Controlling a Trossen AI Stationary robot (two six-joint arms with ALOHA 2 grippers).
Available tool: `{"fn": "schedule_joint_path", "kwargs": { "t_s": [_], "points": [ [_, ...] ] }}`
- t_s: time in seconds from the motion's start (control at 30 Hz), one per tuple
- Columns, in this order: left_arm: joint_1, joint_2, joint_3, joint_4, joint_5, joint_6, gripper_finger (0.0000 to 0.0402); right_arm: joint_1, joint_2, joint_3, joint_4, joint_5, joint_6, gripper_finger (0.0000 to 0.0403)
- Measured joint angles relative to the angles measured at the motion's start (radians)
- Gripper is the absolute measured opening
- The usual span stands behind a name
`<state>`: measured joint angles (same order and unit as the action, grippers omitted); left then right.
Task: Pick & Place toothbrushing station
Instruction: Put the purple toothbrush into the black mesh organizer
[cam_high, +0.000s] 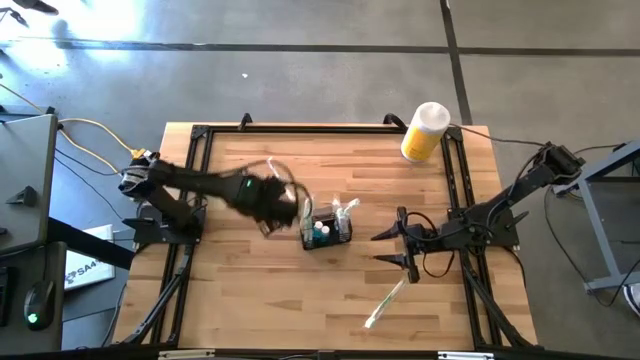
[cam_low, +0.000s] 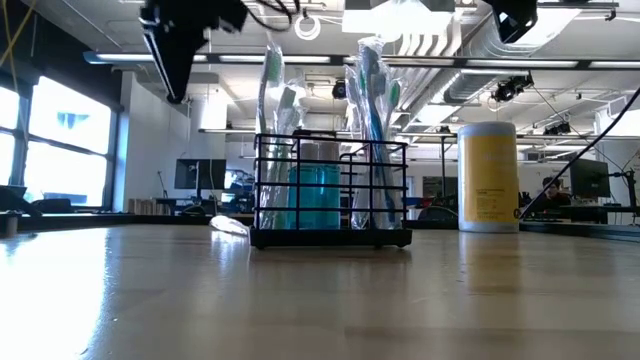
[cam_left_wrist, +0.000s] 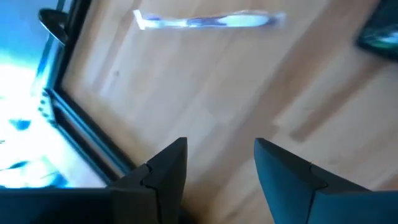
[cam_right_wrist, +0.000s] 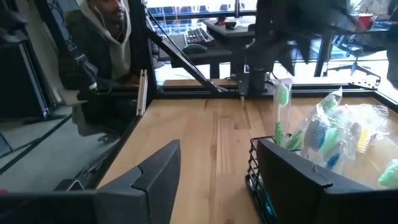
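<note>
The toothbrushing station is a small black wire caddy standing on its base at the middle of the table. Wrapped toothbrushes and a teal container stand upright in it. My left gripper hovers just left of the caddy, pointing steeply down, open with nothing between its fingers. My right gripper hangs right of the caddy, about level and aimed at it, also open and empty. The caddy's wire corner shows beside one of its fingers.
A wrapped toothbrush lies loose on the table toward the near right. The left wrist view shows a wrapped toothbrush flat on the wood. A yellow cylinder with a white lid stands far right. A person sits beyond the table's near edge.
</note>
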<state>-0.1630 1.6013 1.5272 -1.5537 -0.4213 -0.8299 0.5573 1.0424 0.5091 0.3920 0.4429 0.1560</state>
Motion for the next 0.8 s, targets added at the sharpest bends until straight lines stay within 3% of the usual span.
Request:
{"fn": "schedule_joint_path", "kwargs": {
  "t_s": [0.33, 0.53, 0.8],
  "points": [
    [0.272, 0.001, 0.0, 0.14, 0.014, 0.806, 0.018, -0.001, 0.0, 0.0, -0.07, -0.03, 0.096, 0.0203],
    [0.424, 0.001, -0.036, 0.287, 0.08, 1.025, 0.018, -0.001, 0.0, 0.0, -0.088, -0.034, 0.114, 0.0203],
    [0.584, 0.001, -0.24, 0.568, 0.256, 1.217, 0.018, -0.001, 0.0, 0.0, -0.091, -0.034, 0.114, 0.0203]
  ]
}}
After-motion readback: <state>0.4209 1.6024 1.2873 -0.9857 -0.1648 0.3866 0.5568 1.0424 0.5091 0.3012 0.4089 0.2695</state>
